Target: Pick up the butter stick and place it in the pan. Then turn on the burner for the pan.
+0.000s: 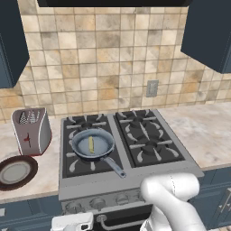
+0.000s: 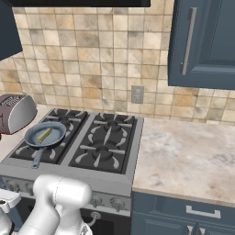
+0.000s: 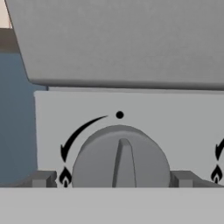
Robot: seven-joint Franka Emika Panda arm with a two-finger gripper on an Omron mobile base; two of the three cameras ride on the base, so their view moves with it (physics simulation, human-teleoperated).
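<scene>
The pan (image 1: 103, 143) (image 2: 57, 131) sits on the front-left burner (image 1: 74, 167) (image 2: 22, 154) of the stove, handle pointing toward the front. The pale-yellow butter stick (image 1: 91, 145) (image 2: 44, 135) lies flat inside it. My hand hangs low in front of the stove's control panel, below the pan. In the hand view my gripper (image 3: 116, 179) is open, one fingertip (image 3: 43, 178) on each side of a round grey knob (image 3: 120, 157). The knob's ridge points up toward a black dot, and a curved arrow leads down to a flame mark. Nothing is held.
A silver toaster (image 1: 31, 131) (image 2: 13, 112) stands left of the stove, with a dark-brown plate (image 1: 16, 172) in front of it. A marble counter (image 1: 205, 131) (image 2: 188, 156) stretches right. More knobs (image 1: 122, 198) line the stove front. Blue cabinets hang above.
</scene>
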